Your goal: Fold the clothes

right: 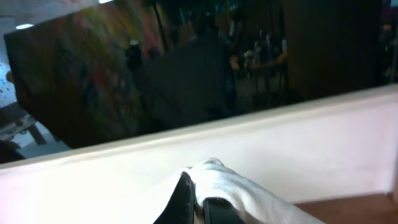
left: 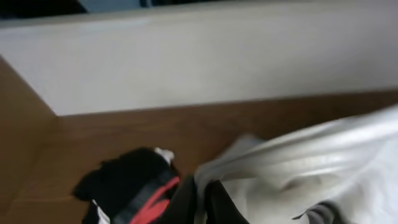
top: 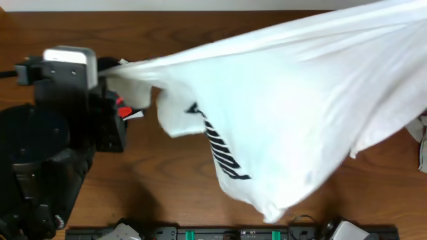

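Brown wooden worktop (top: pixel 167 173) backed by a white wall (left: pixel 217 56). A large white short-sleeved cotton T-shirt (top: pixel 293 113) with a black striped print (top: pixel 223 157) hangs stretched above the worktop, from near its left edge to its far right corner. At one end the left claw (left: pixel 200 202) is clamped on the fabric; at the other, the right claw (right: pixel 196 208) likewise. A black garment with a red band (left: pixel 124 180) lies on the worktop near the left claw.

left tool (left: pixel 202 205) clamped tight, right tool (right: pixel 198 208) seemingly clamped too
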